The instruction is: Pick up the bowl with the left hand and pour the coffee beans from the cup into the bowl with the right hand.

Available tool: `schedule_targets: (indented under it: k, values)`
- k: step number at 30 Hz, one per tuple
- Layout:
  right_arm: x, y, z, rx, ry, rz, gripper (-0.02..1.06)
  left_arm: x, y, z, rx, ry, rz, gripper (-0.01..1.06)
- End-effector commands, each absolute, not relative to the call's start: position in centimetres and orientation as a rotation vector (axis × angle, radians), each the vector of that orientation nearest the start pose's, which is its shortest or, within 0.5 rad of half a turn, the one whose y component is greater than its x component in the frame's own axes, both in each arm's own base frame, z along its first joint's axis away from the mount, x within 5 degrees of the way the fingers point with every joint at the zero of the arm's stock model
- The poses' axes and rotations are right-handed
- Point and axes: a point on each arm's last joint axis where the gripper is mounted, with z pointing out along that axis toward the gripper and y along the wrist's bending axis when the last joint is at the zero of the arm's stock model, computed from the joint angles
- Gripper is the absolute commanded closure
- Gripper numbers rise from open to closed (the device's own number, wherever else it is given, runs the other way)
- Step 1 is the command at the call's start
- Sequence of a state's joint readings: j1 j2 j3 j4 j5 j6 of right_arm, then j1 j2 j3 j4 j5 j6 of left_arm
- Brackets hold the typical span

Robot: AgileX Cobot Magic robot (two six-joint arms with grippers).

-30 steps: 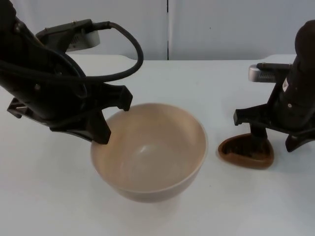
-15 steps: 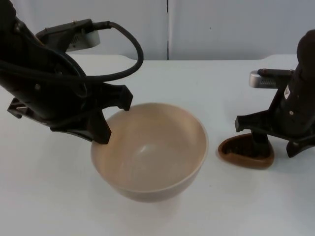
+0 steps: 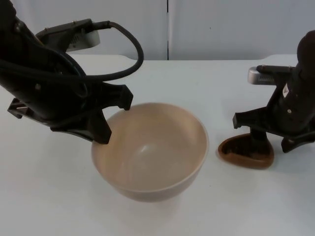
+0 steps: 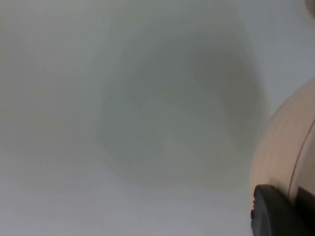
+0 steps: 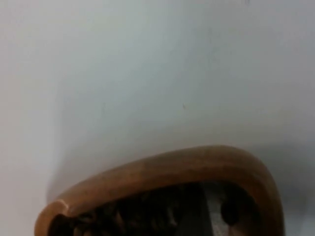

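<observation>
Meanwhile left claw [image 3: 114, 120] grips bowl [image 3: 150, 150]; right claw [image 3: 270, 140] reaches for cup [image 3: 245, 152].

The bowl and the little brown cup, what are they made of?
The bowl looks like matte ceramic or plastic: smooth, beige, with a soft sheen and a paler rim. The left gripper grips its rim. The cup looks like wood or glazed pottery: warm brown with a rounded, slightly glossy rim. The right gripper reaches it; dark coffee beans lie inside.

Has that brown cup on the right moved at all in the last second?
No. The brown cup sits at the same spot on the white table, just right of the bowl; the right gripper above it shifted only slightly.
</observation>
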State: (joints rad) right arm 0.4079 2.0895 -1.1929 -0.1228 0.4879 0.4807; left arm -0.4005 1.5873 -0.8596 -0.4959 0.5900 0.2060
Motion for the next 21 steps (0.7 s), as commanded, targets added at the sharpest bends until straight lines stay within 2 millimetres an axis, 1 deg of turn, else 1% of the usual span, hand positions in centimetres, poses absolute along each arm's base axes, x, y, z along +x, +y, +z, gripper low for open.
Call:
schedule_targets:
  k: [1,6,9,10,12,14,21]
  values:
    - [35.9,14.8,9.5,-0.035,2.853,0.078,0.47,25.8,-13.8,19.6,0.319,2.763,-0.55,1.05]
    - [35.7,14.7,9.3,-0.041,2.86,0.071,0.47,25.8,-13.8,19.6,0.319,2.763,-0.55,1.05]
    - [35.5,14.6,8.4,-0.041,2.874,0.067,0.47,25.8,-13.8,19.6,0.319,2.763,-0.55,1.05]
    - [35.5,14.6,8.4,-0.041,2.874,0.067,0.47,25.8,-13.8,19.6,0.319,2.763,-0.55,1.05]
    - [35.5,14.6,7.4,-0.04,2.896,0.056,0.49,25.8,-13.8,19.6,0.319,2.763,-0.55,1.05]
    - [35.5,14.6,7.0,-0.041,2.9,0.056,0.51,25.8,-13.8,19.6,0.319,2.763,-0.55,1.05]
    - [35.4,14.6,6.9,-0.031,2.908,0.054,0.56,25.8,-13.8,19.6,0.316,2.763,-0.553,1.05]
